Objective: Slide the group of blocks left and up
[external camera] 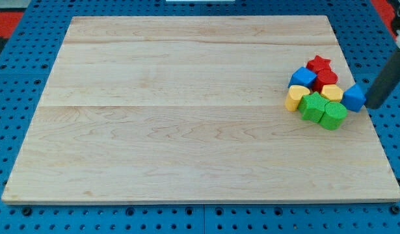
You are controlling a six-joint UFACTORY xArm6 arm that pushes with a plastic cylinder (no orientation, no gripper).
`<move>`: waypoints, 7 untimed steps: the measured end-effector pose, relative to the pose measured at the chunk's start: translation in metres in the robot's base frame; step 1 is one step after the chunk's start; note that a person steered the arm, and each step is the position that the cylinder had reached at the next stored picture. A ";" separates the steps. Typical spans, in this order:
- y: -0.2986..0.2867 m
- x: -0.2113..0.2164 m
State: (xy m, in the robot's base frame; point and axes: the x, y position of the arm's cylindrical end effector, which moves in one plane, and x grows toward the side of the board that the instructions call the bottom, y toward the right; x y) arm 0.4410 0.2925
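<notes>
A tight group of blocks sits on the wooden board (186, 110) near its right edge. It holds a red star (320, 64), a blue cube (303, 78), a second red block (327, 78), a yellow block (295, 97), a second yellow block (332, 92), a green star-like block (311, 106), a green block (333, 115) and a blue block (354, 97). My tip (373, 105) stands just to the right of the blue block at the group's right side, touching it or almost so.
The board lies on a blue pegboard table (17, 78). Red patches show at the view's top corners (4, 19).
</notes>
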 end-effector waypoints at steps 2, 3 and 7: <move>-0.009 -0.003; 0.033 0.004; -0.005 0.073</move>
State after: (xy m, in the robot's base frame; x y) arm 0.5138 0.2875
